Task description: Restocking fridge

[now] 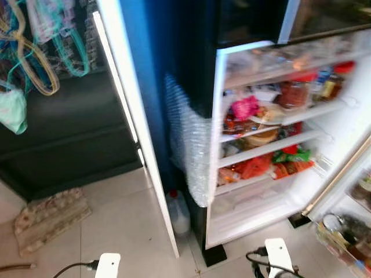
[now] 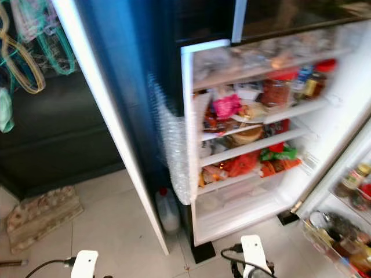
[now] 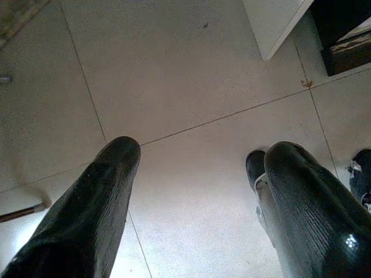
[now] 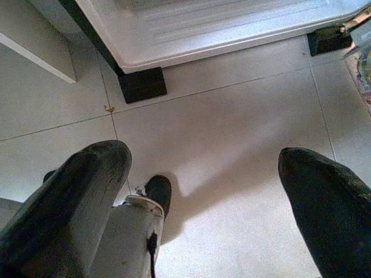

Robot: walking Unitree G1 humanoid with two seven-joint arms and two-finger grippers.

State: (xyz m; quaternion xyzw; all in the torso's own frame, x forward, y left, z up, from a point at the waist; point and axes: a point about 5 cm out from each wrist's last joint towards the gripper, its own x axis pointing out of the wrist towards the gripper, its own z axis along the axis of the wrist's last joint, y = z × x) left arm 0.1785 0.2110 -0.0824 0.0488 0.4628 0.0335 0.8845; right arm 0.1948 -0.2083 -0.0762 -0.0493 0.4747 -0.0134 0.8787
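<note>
Fridge point(image 1: 255, 191) stands open ahead and to the right in the left eye view, its white shelves crowded with blurred packets, jars and red and green bags. Its door point(image 1: 342, 191) swings out at the right edge, with bottles in its racks. A sheet of bubble wrap point(image 1: 188, 150) hangs on the fridge's dark side, and a plastic jug point(image 1: 178, 211) with a red cap sits on the floor point(image 1: 116, 226) beside it. A tall white panel point(image 1: 136, 116) leans in front of a dark cabinet, bags point(image 1: 35, 46) hang at upper left, and a worn mat point(image 1: 49, 217) lies on the tiles.

From the right eye, the same scene sits shifted left, and jars in the door rack point(image 2: 348, 202) show more clearly.

Looking along the left wrist, the left pincer point(image 3: 200, 168) hangs low over pale floor tiles, its two black fingers point(image 3: 98, 208) spread wide and holding nothing.

Along the right wrist, the right pincer point(image 4: 206, 168) is likewise wide and empty above the tiles, near the fridge's white base point(image 4: 220, 29) and a black foot block point(image 4: 142, 84).
</note>
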